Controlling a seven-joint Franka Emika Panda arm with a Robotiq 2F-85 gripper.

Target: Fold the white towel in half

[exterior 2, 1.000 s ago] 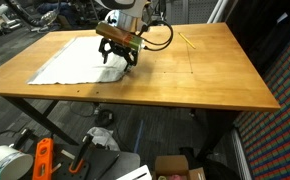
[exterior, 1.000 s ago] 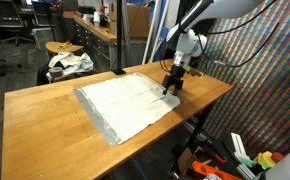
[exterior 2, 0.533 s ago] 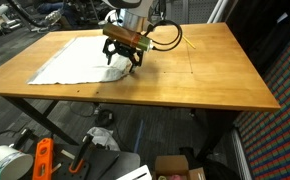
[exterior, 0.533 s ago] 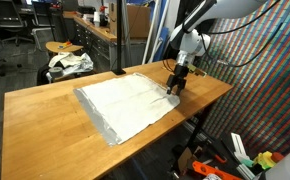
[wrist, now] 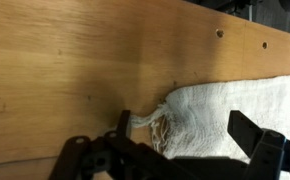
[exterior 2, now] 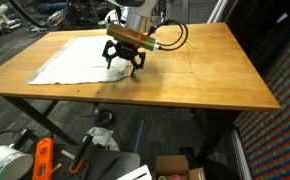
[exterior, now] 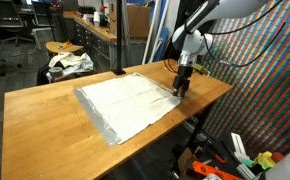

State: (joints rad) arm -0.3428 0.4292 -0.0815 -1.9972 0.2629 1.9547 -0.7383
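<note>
Claw (exterior: 182,88) is wide open with nothing between the jaws. It points down over 1 corner of the towel (exterior: 125,100), at the table (exterior: 45,120) edge nearest the arm's base.

In an exterior view the fingers (exterior 2: 113,62) splay out above the cloth's corner. Whether the tips touch fabric or wood, can't tell.

Wrist view: both fingers come in from the bottom of the picture, claw (wrist: 185,152) straddling the corner. Towel (wrist: 235,110) comes in from the right and ends in a frayed, slightly bunched corner with loose threads (wrist: 145,120) just beside 1 finger (wrist: 115,150). Bare table (wrist: 65,60) fills the rest, with 2 small holes (wrist: 220,32) in the wood beyond the cloth.

Towel (exterior 2: 75,60) lies spread flat and unfolded, 1 layer, faint creases, greyish along the edges. It sits near the middle of the table (exterior 2: 205,70), set roughly parallel to the table's edges.

Behind the table, a stool (exterior: 63,47) carries a smaller white cloth heap (exterior: 71,63) with dark marks, well apart from the towel.
</note>
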